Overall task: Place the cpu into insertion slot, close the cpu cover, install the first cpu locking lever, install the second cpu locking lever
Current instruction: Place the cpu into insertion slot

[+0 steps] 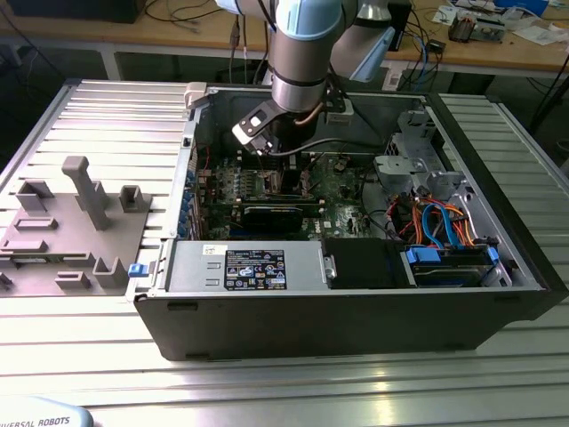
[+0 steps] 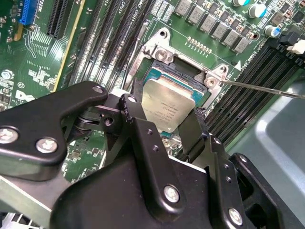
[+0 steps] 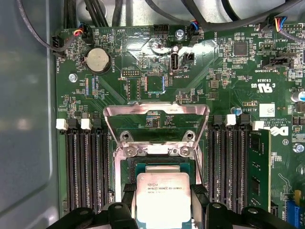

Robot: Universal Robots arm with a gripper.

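Observation:
In both wrist views my gripper (image 2: 164, 121) (image 3: 163, 210) is shut on the cpu (image 2: 169, 105) (image 3: 163, 195), a silvery square chip with a black finger against each of two opposite edges. The chip sits slightly tilted over the insertion slot (image 2: 164, 76) (image 3: 162, 168); I cannot tell whether it is seated. The cpu cover (image 3: 157, 109), a grey metal frame, stands raised behind the socket. A thin locking lever (image 2: 262, 88) sticks out sideways, unlatched. In the exterior view the arm (image 1: 302, 53) reaches down into the open computer case, with the gripper (image 1: 283, 149) low over the board.
Black memory slots (image 3: 86, 167) flank the socket, with one green memory stick (image 3: 259, 167) fitted. A coin battery (image 3: 97, 59) and cables lie beyond the cover. The case holds a graphics card (image 1: 276, 213), power supply (image 1: 244, 265) and drive cage (image 1: 418, 160). A grey fixture (image 1: 71, 222) lies at the exterior view's left.

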